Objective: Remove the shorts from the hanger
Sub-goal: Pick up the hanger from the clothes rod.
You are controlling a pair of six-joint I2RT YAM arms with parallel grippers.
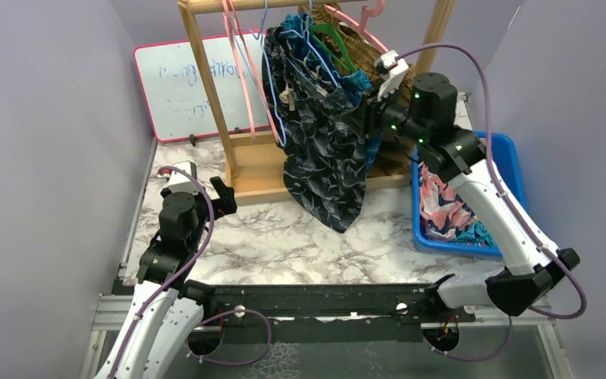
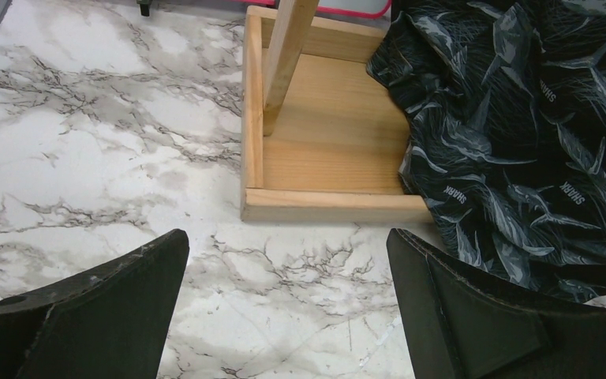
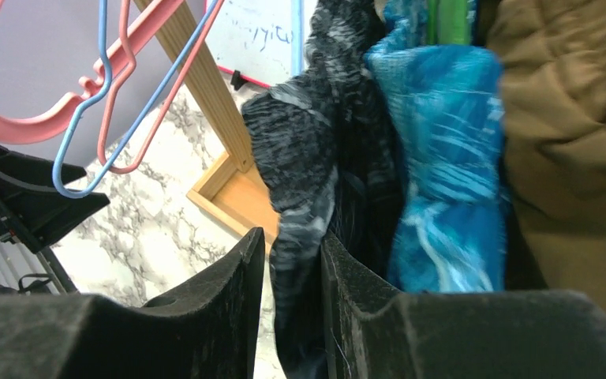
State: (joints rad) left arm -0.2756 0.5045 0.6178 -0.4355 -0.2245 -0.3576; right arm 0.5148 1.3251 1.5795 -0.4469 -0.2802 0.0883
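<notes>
Lower left of top view: my left gripper (image 1: 219, 197) over marble table (image 1: 268, 237), jaws wide apart, nothing between. Right side: blue bin (image 1: 451, 247) holds pink-and-navy leaf shorts (image 1: 442, 207), so those look done. Upper centre: my right gripper (image 3: 292, 237) part open around edge of black patterned shorts (image 1: 323, 158), hanging at wooden rack (image 1: 205, 87), hem draped to table. Behind: teal-blue shorts (image 3: 442, 158) on green hanger (image 1: 338, 43). Bare pink hangers (image 1: 241, 71) upper left. Judgement: partway; black pair not yet off, teal pair left.

Black shark-print shorts (image 1: 323, 170), teal-blue patterned shorts (image 3: 442, 158)
</notes>
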